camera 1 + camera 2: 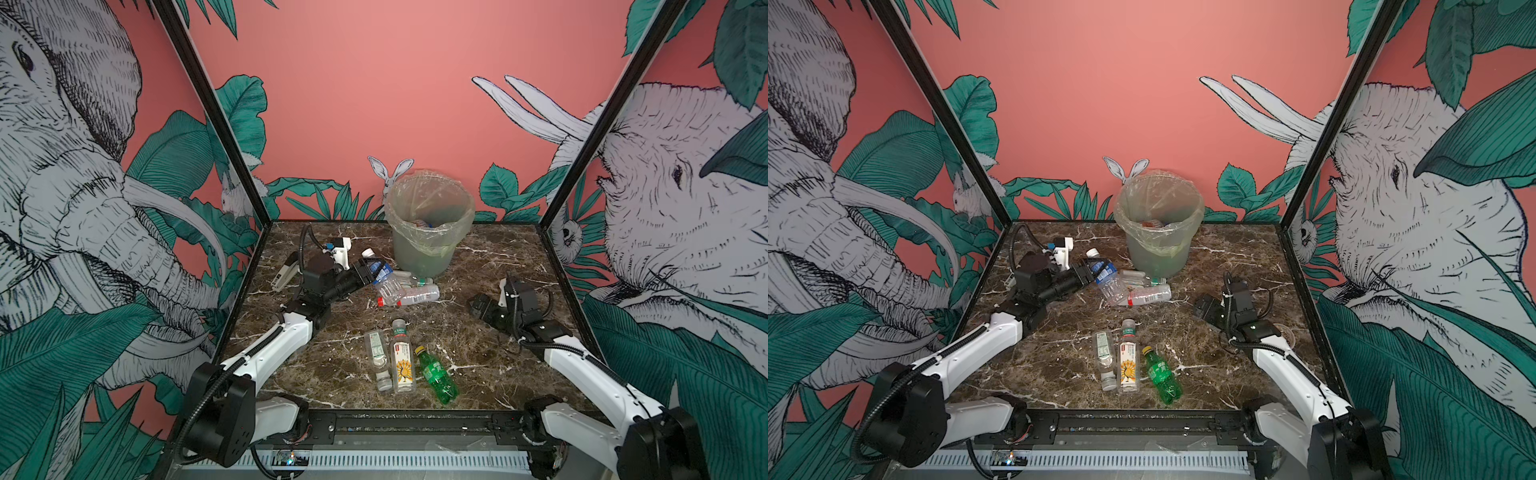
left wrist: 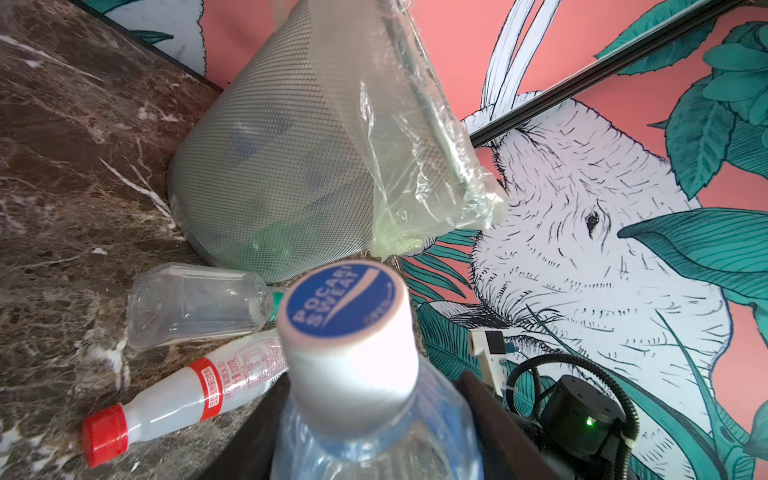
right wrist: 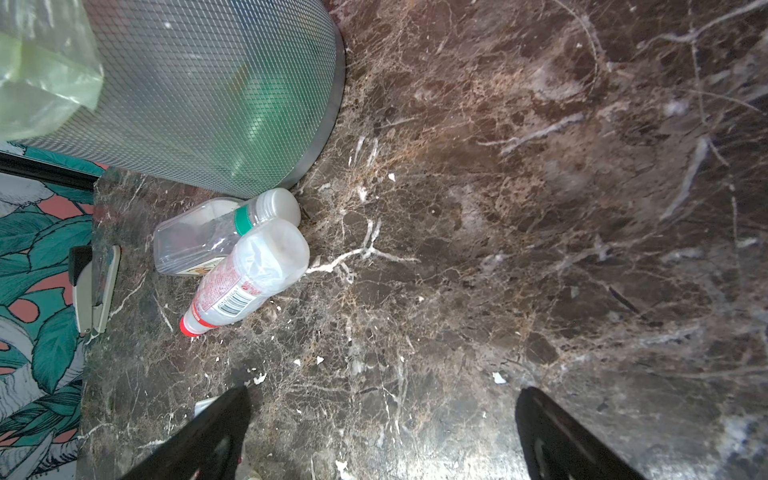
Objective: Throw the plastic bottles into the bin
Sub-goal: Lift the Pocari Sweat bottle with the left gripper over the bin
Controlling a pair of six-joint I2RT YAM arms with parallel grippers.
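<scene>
Blue-labelled plastic bottle (image 1: pixel 384 278) clenched in left gripper (image 1: pixel 369 271), just beside bin (image 1: pixel 419 259) but below its rim; right gripper (image 1: pixel 473 302) splayed, empty. Likely hazards: too low a swing snagging the loose liner (image 1: pixel 434 245), or tipping the light bin.

L claw (image 1: pixel 1091 269) grips blue-label bottle (image 1: pixel 1108 277), cap up, nr bin (image 1: pixel 1158 253); R claw (image 1: pixel 1201 308) spread, low over table (image 1: pixel 1225 374).

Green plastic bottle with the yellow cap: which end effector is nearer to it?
Right. The open right end effector sits behind and right of the green plastic bottle; the left end effector, holding a clear blue-labelled plastic bottle, is farther back and left.
</scene>
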